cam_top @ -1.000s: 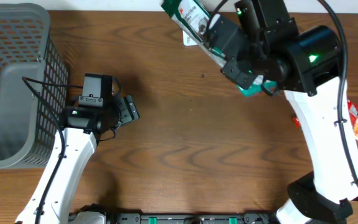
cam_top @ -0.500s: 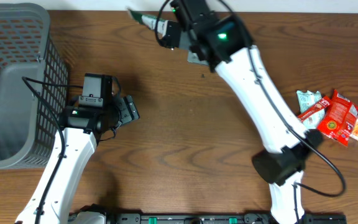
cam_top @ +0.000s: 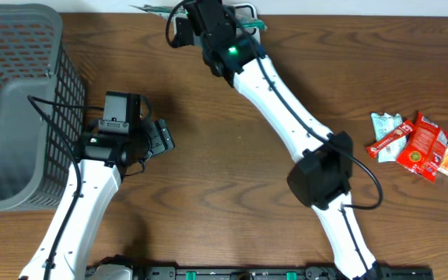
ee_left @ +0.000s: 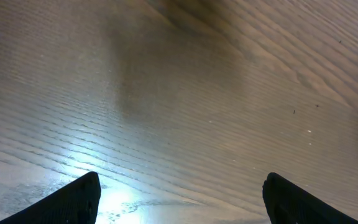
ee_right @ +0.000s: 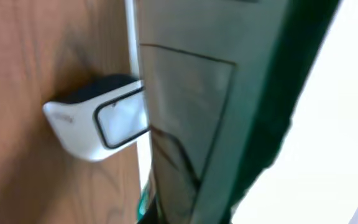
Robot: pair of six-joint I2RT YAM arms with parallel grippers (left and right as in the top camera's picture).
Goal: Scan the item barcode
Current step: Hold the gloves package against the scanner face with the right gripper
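Observation:
My right gripper [cam_top: 183,19] is shut on a green packet [cam_top: 152,9] and holds it at the table's far edge, left of centre. In the right wrist view the packet [ee_right: 216,93] fills most of the picture, blurred, with a pale panel facing the camera. Just beside it, a white scanner [ee_right: 98,127] with a pale, black-framed window sits on the wood. No barcode is readable. My left gripper [cam_top: 162,137] stands open over bare wood at the left. Its two black fingertips [ee_left: 73,199] are wide apart with nothing between them.
A grey mesh basket [cam_top: 22,101] takes up the left end of the table. A pile of red and pale green snack packets [cam_top: 414,144] lies at the right edge. The right arm stretches diagonally across the middle of the table.
The right arm has swung left along the far edge, carrying the green packet from top right to top left of centre. The left arm has not moved.

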